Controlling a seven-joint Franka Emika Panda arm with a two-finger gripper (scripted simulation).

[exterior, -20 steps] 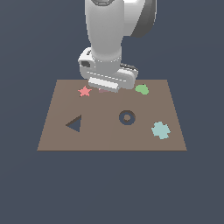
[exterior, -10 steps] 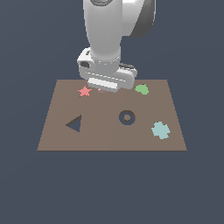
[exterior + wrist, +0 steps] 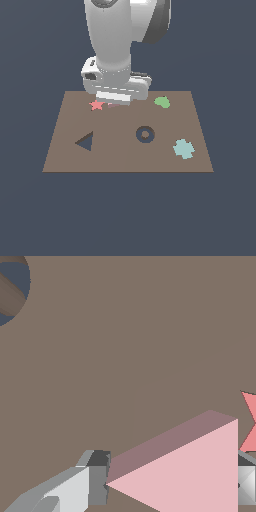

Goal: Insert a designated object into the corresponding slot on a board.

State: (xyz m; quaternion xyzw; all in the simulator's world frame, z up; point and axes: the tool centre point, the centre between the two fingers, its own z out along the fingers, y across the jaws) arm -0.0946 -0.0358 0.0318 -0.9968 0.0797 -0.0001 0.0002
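The pale pink triangular piece lies at the back of the brown board, just to the exterior view's right of the red star. My gripper is down low over it, and its fingers touch the piece's tip and its flat side, shut on it. In the exterior view the gripper hides all but a pink sliver. The dark triangular slot is at the board's front, on the exterior view's left, and does not show in the wrist view.
A dark ring-shaped cutout is at the board's middle and shows in the wrist view. A green blob is at the back right and a pale cyan cross at the front right. The red star's edge is beside the piece.
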